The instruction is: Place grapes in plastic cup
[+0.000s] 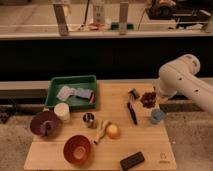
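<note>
The grapes [147,99], a small dark red bunch, hang at the end of my white arm [180,80], right of the table's middle. My gripper [151,96] is shut on them, mostly hidden behind the arm's wrist. The bunch is held high above the table, just up and to the left of the light-blue plastic cup [157,116]. The cup stands upright near the table's right edge.
A black-handled brush [132,111] lies just left of the grapes. A green tray [70,80] is at the back left, with a white cup [62,111], a metal cup [88,119], an orange fruit [113,131], a purple bowl [44,123], a red bowl [77,148] and a black block [132,160] in front.
</note>
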### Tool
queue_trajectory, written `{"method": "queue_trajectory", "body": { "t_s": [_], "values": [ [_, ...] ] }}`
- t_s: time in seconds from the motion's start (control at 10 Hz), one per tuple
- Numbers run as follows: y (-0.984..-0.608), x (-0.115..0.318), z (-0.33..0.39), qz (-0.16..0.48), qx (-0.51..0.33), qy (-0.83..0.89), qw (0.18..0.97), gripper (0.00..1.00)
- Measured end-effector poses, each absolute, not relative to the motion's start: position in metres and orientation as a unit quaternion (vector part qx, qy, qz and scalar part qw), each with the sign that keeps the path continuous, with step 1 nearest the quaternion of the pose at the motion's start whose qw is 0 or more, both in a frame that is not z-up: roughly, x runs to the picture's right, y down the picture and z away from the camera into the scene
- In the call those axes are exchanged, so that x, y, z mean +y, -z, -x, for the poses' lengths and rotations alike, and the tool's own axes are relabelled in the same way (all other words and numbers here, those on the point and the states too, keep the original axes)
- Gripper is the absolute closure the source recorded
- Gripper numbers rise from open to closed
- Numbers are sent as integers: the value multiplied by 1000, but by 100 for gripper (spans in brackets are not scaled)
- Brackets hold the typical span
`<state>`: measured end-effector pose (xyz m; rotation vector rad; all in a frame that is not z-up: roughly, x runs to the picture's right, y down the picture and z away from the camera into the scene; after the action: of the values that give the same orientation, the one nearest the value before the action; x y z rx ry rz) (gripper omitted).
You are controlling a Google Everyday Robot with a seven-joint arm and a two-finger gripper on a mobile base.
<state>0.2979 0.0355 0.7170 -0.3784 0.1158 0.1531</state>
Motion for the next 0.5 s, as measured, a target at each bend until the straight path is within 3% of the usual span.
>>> {"method": "queue_trajectory", "body": {
  "t_s": [0.5],
  "values": [
    [-744, 55, -331, 215, 63, -105, 969, 100]
  ]
}}
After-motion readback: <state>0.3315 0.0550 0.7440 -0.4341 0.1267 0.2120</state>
